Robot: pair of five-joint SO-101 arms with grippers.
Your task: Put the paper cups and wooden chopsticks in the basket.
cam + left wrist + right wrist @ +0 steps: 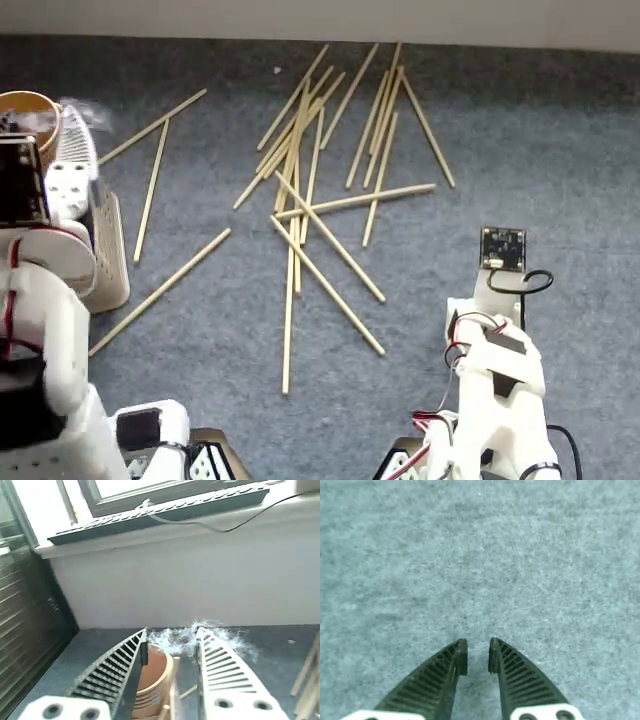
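Many wooden chopsticks (pixel 300 170) lie crossed in a loose pile at the middle of the grey carpet. A few more chopsticks (pixel 152 190) lie singly to the left of the pile. At the far left, my left gripper (pixel 171 632) holds nothing, and a brown paper cup (pixel 155 672) stands beyond its ribbed fingers. The cup (pixel 22 105) sits with its mouth up below the tip of that gripper (pixel 48 120). My right gripper (pixel 477 655) hangs low over bare carpet at the lower right, with only a narrow slit between its tips and nothing in it.
A tan object (pixel 108 250) lies partly under the left arm; I cannot tell what it is. A tuft of white fluff (pixel 190 635) sits just past the left fingertips. A pale wall (pixel 200 580) bounds the far side. The right arm (pixel 500 340) stands clear of the pile.
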